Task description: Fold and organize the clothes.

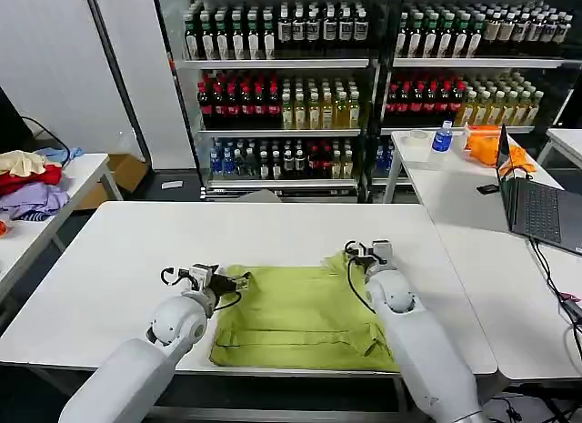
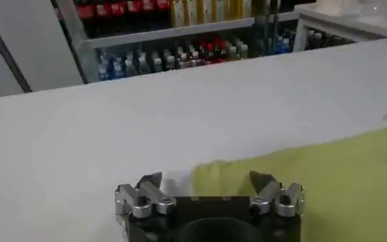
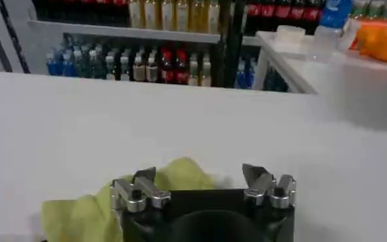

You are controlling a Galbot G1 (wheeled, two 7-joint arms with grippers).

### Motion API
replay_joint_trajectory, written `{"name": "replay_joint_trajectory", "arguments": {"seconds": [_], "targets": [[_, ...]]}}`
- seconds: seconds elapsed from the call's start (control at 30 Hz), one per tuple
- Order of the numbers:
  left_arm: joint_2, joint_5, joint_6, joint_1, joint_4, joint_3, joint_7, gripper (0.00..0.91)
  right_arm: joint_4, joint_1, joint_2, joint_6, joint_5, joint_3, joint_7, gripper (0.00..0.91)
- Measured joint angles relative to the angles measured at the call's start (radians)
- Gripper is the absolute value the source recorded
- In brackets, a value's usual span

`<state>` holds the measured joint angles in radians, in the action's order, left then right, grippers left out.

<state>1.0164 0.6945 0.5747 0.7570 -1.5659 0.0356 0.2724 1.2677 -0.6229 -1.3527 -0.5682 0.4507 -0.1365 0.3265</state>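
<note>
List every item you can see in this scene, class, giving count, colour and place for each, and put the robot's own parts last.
T-shirt: one, lime yellow-green, spread flat on the near white table.
Near table: one, white, under the shirt.
Garment pile: one heap, red, purple and cream, on the table at far left.
Laptop: one, dark, open on the right-hand table.
Orange cloth: one, on the right-hand table behind the laptop.
Water bottle: one, clear with blue label, beside the orange cloth.
Drink shelves: several rows of bottles, red, yellow, dark, along the back.
Left gripper: one, jaws open at the shirt's left edge.
Right gripper: one, jaws open at the shirt's far right corner.
</note>
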Motion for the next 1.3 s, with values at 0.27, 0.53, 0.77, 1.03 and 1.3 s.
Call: {"name": "replay_joint_trajectory", "arguments": {"seconds": [0.27,0.53,0.77,1.03,1.3], "targets": [[-0.011,0.004,-0.005,0.009,-0.007,0.0,-0.013,0.02,-0.008,-0.005,-0.009,0.001,0.004,0.003,0.004,0.0],[-0.022,0.002,-0.005,0.029,-0.023,-0.015,-0.017,0.02,0.029,-0.034,0.0,0.019,0.006,0.003,0.012,0.0],[-0.036,0.008,-0.023,0.038,-0.049,-0.025,-0.028,0.02,0.105,-0.069,0.022,0.034,0.012,-0.001,0.017,0.0],[-0.06,0.033,-0.041,0.063,-0.097,-0.052,-0.041,0.02,0.25,-0.116,0.067,0.036,0.031,-0.021,0.019,0.0],[-0.094,0.041,-0.045,0.113,-0.18,-0.093,-0.054,0.02,0.414,-0.204,0.119,0.034,0.037,-0.052,0.015,0.0]]}}
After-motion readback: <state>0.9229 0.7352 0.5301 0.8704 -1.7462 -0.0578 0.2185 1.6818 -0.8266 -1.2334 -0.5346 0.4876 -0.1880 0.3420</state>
